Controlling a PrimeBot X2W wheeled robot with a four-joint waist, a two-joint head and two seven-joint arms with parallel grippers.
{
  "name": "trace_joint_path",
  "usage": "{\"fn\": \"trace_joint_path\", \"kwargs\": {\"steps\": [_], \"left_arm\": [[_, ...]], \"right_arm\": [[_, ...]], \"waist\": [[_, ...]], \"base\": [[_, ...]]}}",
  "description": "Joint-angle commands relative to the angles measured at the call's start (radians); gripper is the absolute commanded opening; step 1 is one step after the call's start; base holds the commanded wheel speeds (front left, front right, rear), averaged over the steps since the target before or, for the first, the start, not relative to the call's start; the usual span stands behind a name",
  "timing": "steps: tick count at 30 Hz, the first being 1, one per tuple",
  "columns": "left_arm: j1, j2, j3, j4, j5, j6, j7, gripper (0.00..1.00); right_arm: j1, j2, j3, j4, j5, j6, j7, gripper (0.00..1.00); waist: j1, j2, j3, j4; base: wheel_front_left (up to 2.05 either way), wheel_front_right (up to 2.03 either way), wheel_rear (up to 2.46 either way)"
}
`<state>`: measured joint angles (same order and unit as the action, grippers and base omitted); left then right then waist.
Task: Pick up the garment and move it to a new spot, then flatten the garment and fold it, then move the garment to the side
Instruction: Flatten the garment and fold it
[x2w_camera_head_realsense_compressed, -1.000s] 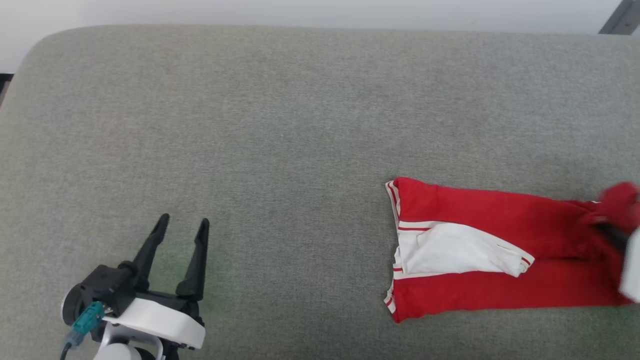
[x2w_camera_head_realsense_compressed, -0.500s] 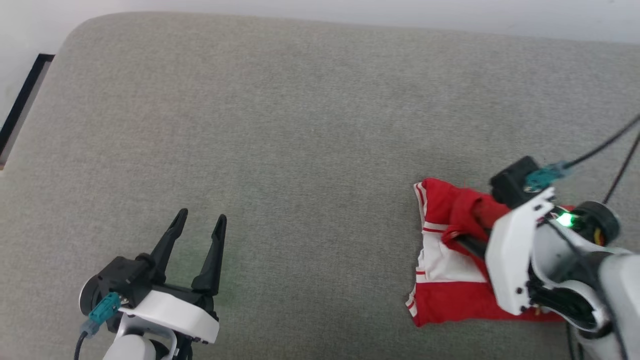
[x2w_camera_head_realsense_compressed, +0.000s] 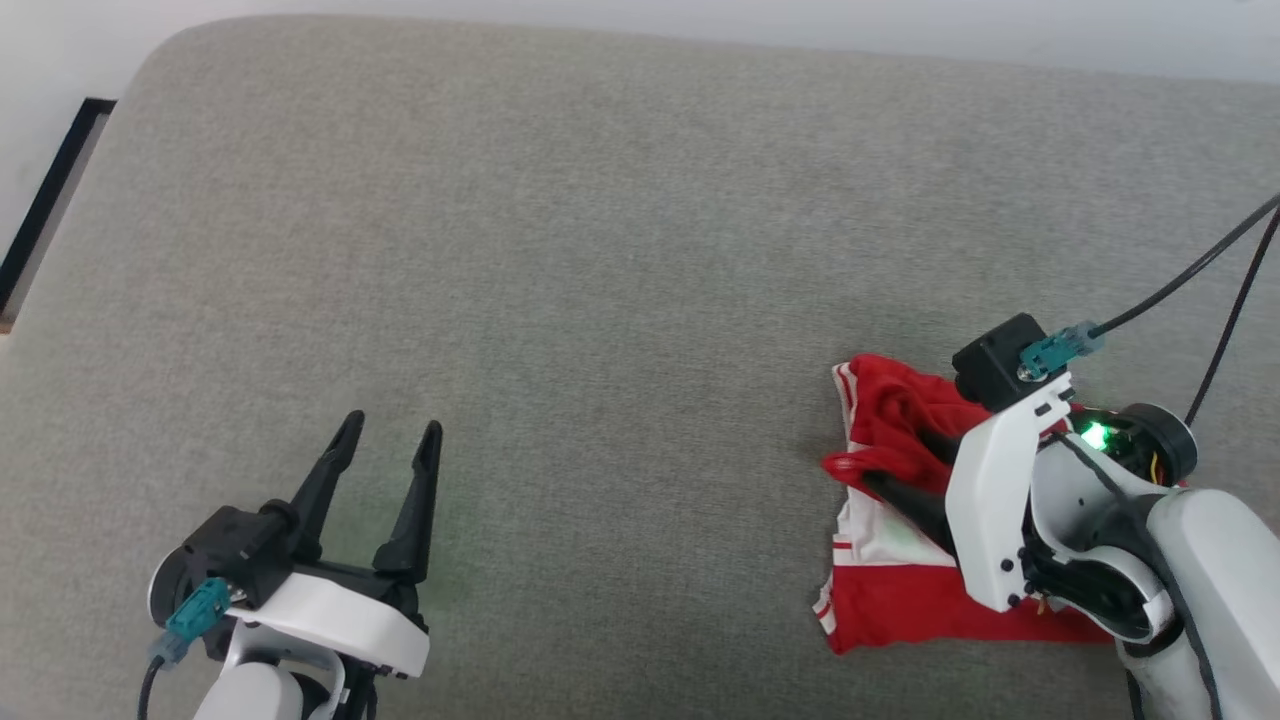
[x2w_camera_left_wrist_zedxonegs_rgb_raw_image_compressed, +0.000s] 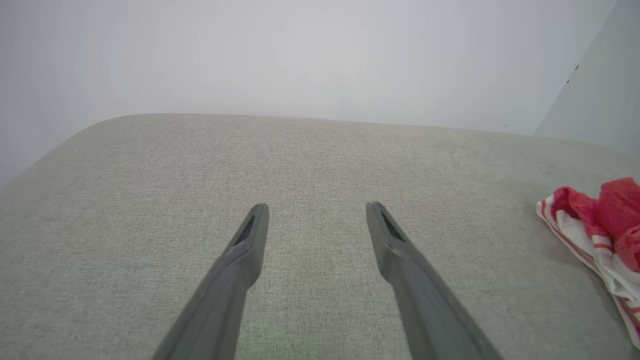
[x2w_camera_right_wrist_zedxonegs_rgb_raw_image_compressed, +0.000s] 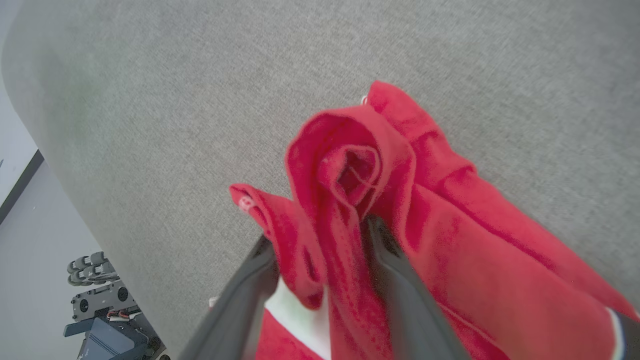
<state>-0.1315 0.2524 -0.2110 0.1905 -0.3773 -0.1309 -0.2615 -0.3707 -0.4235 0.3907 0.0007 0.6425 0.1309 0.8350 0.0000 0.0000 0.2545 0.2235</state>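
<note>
The garment (x2w_camera_head_realsense_compressed: 900, 608), red with white panels and striped trim, lies folded over itself on the right part of the grey cushion (x2w_camera_head_realsense_compressed: 600, 260). Its edge shows at the far right of the left wrist view (x2w_camera_left_wrist_zedxonegs_rgb_raw_image_compressed: 610, 210). My right gripper (x2w_camera_head_realsense_compressed: 895, 455) sits on top of it, pointing left, with the jaws parted. A bunched red fold (x2w_camera_right_wrist_zedxonegs_rgb_raw_image_compressed: 350, 165) still lies loosely between the two fingers (x2w_camera_right_wrist_zedxonegs_rgb_raw_image_compressed: 320, 232). My left gripper (x2w_camera_head_realsense_compressed: 392, 423) rests open over bare cushion at the lower left, far from the garment, with nothing between its fingers (x2w_camera_left_wrist_zedxonegs_rgb_raw_image_compressed: 316, 207).
Black cables (x2w_camera_head_realsense_compressed: 1200, 290) trail from the right wrist toward the upper right. The cushion's rounded left edge drops to a floor with a dark strip (x2w_camera_head_realsense_compressed: 50, 200). Dark equipment (x2w_camera_right_wrist_zedxonegs_rgb_raw_image_compressed: 100, 300) stands on the floor beyond that edge.
My right gripper carried the garment's right end leftward over the rest, halving its length, and its jaws have parted since half a second ago. The head camera shifted. The left gripper stayed put.
</note>
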Motion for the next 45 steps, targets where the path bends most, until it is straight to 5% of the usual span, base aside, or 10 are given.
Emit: {"fn": "trace_joint_path", "kwargs": {"steps": [1, 13, 20, 32, 45], "left_arm": [[-0.001, 0.004, 0.009, 0.002, -0.005, 0.001, -0.005, 1.0], [0.035, 0.013, 0.037, 0.026, -0.009, 0.001, -0.005, 1.0], [0.025, 0.009, 0.056, 0.059, -0.027, 0.001, -0.005, 1.0], [0.069, 0.017, 0.107, 0.095, -0.036, 0.001, -0.005, 1.0], [0.168, 0.007, 0.164, 0.041, -0.004, 0.001, -0.005, 1.0]], "right_arm": [[-0.01, 0.003, 0.001, 0.0, 0.008, 0.0, -0.014, 1.0], [0.012, -0.02, -0.123, 0.038, 0.023, -0.001, -0.218, 1.0], [0.036, -0.047, -0.178, 0.195, -0.012, 0.0, -0.514, 1.0], [0.05, -0.006, -0.221, 0.44, -0.106, 0.0, -1.014, 1.0], [0.139, 0.034, -0.272, 0.398, -0.178, 0.0, -1.099, 1.0]], "waist": [[0.0, 0.0, -0.009, -0.013], [0.0, 0.0, -0.071, -0.125], [0.0, 0.0, -0.094, -0.183], [0.0, 0.0, -0.156, -0.263], [0.0, 0.0, -0.21, -0.257]], "base": [[0.0, 0.0, 0.0], [0.0, 0.0, 0.0], [0.0, 0.0, 0.0], [0.0, 0.0, 0.0], [0.0, 0.0, 0.0]]}}
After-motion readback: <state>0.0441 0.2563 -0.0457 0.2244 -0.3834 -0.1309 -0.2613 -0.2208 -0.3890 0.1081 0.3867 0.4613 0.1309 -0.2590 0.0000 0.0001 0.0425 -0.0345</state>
